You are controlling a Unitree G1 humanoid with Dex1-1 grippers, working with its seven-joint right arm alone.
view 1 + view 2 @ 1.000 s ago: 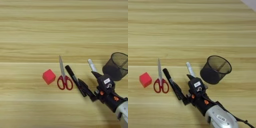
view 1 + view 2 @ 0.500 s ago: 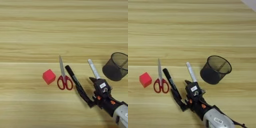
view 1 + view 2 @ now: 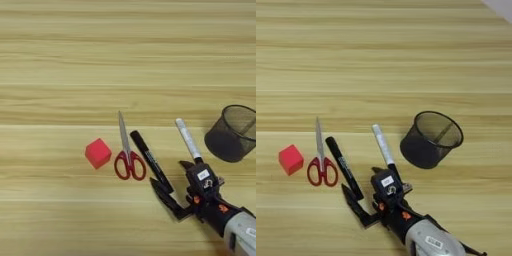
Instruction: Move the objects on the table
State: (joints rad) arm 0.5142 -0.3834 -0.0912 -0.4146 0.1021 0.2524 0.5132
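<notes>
Gripper [image 3: 362,186] spread wide, empty, beside black marker [image 3: 344,167]; pen cup [image 3: 431,139] whole only in right eye view.

On the table [image 3: 406,45], the cube [image 3: 290,159] is sitting far left, with red-handled scissors [image 3: 321,161] lying just right of it, blades pointing away from the robot. The black marker [image 3: 344,167] is lying slantwise right of the scissors, and the white marker [image 3: 383,148] is lying right of that, near but apart. The cup [image 3: 432,139] is standing upright to the right of the white marker. The gripper [image 3: 367,197] is reaching in from the bottom edge, its two black fingers [image 3: 356,206] spread, one near the near end of the black marker, the other by the white marker's black cap
</notes>
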